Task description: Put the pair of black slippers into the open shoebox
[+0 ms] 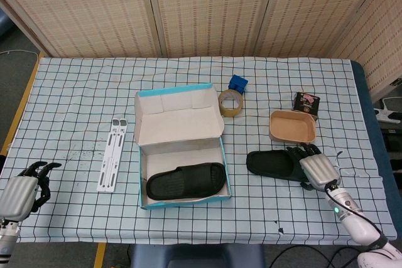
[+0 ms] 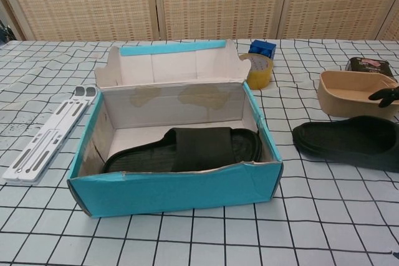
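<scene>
The right hand (image 1: 317, 169) has its fingers (image 1: 306, 150) spread over the strap end of the loose black slipper (image 1: 272, 163), holding nothing as far as I can tell. The left hand (image 1: 21, 192) sits curled and empty at the table (image 1: 75, 98) edge. The other slipper (image 1: 186, 181) lies inside the open shoebox (image 1: 181, 149).
</scene>
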`<state>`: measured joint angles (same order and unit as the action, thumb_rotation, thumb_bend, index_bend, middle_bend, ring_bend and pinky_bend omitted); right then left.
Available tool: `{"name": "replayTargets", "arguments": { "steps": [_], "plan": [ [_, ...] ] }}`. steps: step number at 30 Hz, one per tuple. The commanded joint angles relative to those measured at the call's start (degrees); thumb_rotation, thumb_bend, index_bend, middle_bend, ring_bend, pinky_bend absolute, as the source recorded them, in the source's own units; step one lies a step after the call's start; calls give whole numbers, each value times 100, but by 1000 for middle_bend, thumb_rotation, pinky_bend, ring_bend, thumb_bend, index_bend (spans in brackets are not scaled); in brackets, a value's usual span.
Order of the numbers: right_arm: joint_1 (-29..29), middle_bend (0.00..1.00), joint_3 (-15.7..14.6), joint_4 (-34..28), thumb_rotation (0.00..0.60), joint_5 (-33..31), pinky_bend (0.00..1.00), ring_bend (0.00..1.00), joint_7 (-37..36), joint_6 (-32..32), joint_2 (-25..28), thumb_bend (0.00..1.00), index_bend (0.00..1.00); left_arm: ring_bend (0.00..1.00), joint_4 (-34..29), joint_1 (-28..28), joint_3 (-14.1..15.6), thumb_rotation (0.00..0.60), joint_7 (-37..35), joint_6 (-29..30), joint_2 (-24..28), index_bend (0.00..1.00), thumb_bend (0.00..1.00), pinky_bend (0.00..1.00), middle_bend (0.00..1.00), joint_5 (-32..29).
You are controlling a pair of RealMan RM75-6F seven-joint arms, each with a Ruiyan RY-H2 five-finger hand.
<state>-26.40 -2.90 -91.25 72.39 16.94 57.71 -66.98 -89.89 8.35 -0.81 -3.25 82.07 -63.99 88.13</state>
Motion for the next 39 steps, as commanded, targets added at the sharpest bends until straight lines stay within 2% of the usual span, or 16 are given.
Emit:
{"name": "replayTargets", "arguments": {
  "steps": [1, 11, 20, 39],
  "plan": [
    [8, 118, 39, 54, 600, -106, 102, 0, -35, -97, -13, 116, 49, 198, -4, -3, 4, 600, 5, 9, 2, 252, 531, 404, 200, 11],
    [-22, 94, 89, 261, 600, -185, 102, 0, -134, -311, -117, 111, 3, 198, -5, 0, 4, 600, 29, 8, -7, 251, 531, 404, 200, 14],
    [-123, 67, 122, 710, 600, -358, 102, 0, -265, -762, -472, 111, 0, 198, -23, 3, 23, 600, 35, -3, 1, 252, 531, 404, 201, 37],
    [-173, 67, 298, 1228, 600, -512, 102, 0, -194, -806, -868, 109, 0, 199, 8, 14, 49, 600, 6, 15, 6, 252, 530, 404, 203, 119]
  ]
}}
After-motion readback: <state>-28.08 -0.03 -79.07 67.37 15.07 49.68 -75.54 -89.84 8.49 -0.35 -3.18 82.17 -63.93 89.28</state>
